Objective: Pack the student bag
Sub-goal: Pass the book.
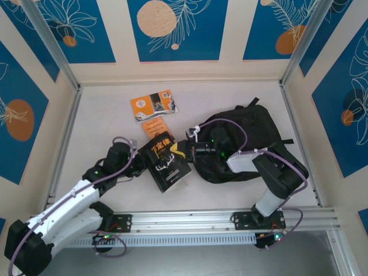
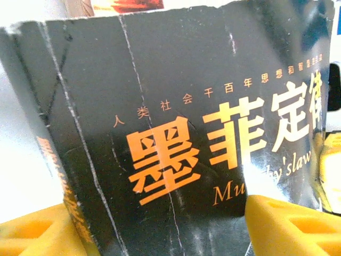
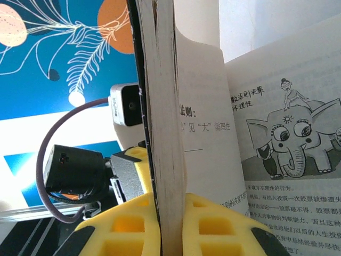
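The student bag [image 1: 244, 144], a large black backpack, lies on the table at right of centre. Left of it is a black book [image 1: 165, 163] with orange lettering, raised between the two arms. My right gripper [image 1: 186, 150] is shut on the book's front cover and a sheaf of pages [image 3: 166, 133], with its yellow fingers [image 3: 120, 226] pressed on both sides. The rest of the book hangs open, showing an elephant drawing. My left gripper [image 1: 142, 161] is open at the book's other edge. The black cover [image 2: 176, 106] faces it beyond the spread fingers [image 2: 287, 224].
Two orange booklets lie behind the book, one [image 1: 153, 106] near the back and a smaller one [image 1: 156, 127] in front of it. Metal frame posts and patterned walls enclose the table. A rail [image 1: 190, 219] runs along the near edge.
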Controlling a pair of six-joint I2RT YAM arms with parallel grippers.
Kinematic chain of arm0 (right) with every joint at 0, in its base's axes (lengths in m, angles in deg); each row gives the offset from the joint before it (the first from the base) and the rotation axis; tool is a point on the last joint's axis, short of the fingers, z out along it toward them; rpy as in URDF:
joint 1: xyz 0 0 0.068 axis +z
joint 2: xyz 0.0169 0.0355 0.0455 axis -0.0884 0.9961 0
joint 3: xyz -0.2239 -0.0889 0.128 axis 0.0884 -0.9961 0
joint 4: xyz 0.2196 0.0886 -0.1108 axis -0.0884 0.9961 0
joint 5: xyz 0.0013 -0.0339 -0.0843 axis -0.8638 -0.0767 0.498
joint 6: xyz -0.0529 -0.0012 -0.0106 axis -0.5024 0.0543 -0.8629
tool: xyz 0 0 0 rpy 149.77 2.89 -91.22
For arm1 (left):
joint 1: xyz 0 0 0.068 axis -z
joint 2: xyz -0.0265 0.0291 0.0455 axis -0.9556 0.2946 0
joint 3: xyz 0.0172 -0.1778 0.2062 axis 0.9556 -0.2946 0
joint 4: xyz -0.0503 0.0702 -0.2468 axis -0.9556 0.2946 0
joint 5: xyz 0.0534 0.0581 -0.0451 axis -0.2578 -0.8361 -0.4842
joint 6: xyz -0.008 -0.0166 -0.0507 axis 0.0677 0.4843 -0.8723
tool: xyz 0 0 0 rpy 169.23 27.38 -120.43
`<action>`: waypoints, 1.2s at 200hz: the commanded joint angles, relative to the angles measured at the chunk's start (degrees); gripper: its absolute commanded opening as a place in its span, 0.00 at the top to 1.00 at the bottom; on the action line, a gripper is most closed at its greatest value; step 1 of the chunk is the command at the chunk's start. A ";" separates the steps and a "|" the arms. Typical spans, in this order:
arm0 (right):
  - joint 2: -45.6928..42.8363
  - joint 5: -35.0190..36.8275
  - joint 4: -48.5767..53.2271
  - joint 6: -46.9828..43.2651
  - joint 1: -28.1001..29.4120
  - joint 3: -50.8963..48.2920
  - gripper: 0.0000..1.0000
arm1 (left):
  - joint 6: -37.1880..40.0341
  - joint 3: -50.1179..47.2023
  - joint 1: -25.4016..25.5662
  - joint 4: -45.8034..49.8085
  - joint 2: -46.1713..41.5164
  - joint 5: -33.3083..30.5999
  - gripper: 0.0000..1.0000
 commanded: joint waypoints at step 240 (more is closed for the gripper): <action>-3.49 5.66 11.76 -10.42 2.82 -1.92 0.87 | 0.05 -1.45 4.67 -13.66 -1.58 3.70 0.96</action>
